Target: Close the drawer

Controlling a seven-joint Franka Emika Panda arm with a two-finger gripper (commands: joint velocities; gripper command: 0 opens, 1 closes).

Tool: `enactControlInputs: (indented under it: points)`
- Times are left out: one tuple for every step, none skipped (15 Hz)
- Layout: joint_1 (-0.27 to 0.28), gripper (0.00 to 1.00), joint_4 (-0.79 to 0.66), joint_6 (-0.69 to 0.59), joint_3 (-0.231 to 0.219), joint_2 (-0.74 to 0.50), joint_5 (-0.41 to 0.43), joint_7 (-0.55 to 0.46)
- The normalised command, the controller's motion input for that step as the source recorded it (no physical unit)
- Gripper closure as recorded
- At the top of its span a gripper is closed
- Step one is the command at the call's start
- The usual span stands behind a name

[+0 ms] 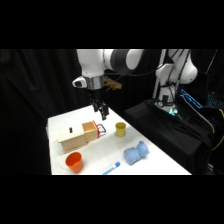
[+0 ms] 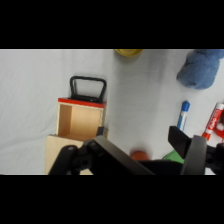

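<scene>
From the side we see the hand [image 1: 102, 113] hanging above the drawer [image 1: 91, 130], which juts out of the tan box [image 1: 73, 137] on the white surface [image 1: 155, 157], a yellow cup [image 1: 120, 129] to its right. At the wrist the drawer [image 2: 80, 119] is pulled open, its handle [image 2: 88, 88] free; the fingers [image 2: 181, 140] look parted, holding nothing.

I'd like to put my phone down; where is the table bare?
Bare: the far corner behind the wooden box, and the stretch between yellow cup and blue cloth. Crowded: the near edge, with orange cup, blue pen and cloth.
</scene>
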Motion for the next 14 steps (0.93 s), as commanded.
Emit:
enactControlInputs:
  points:
    - [-0.019, 0.00, -0.02, 0.04, 0.012, -0.01, -0.013, 0.03]
    - [-0.028, 0.00, -0.05, 0.06, 0.013, -0.02, 0.019, 0.00]
    - [-0.036, 0.00, -0.09, 0.09, 0.008, -0.05, 0.032, 0.00]
    - [-0.044, 0.00, -0.15, 0.14, 0.000, -0.10, 0.032, 0.01]
    - [-0.052, 0.00, -0.19, 0.17, -0.008, -0.13, 0.041, 0.01]
    - [-0.067, 0.00, -0.27, 0.23, -0.020, -0.18, 0.058, 0.01]
    - [-0.073, 0.00, -0.32, 0.29, -0.029, -0.21, 0.050, 0.03]
    - [-0.079, 0.00, -0.35, 0.33, -0.039, -0.23, 0.048, 0.05]
    - [-0.086, 0.00, -0.38, 0.38, -0.043, -0.24, 0.073, 0.04]
    - [-0.093, 0.00, -0.40, 0.43, -0.041, -0.24, 0.109, 0.00]
    - [-0.088, 0.00, -0.39, 0.43, -0.040, -0.23, 0.107, 0.00]
    - [-0.085, 0.00, -0.38, 0.43, -0.037, -0.21, 0.122, 0.00]
    - [-0.085, 0.00, -0.35, 0.43, -0.033, -0.18, 0.148, -0.02]
    - [-0.083, 0.00, -0.32, 0.43, -0.026, -0.15, 0.165, -0.05]
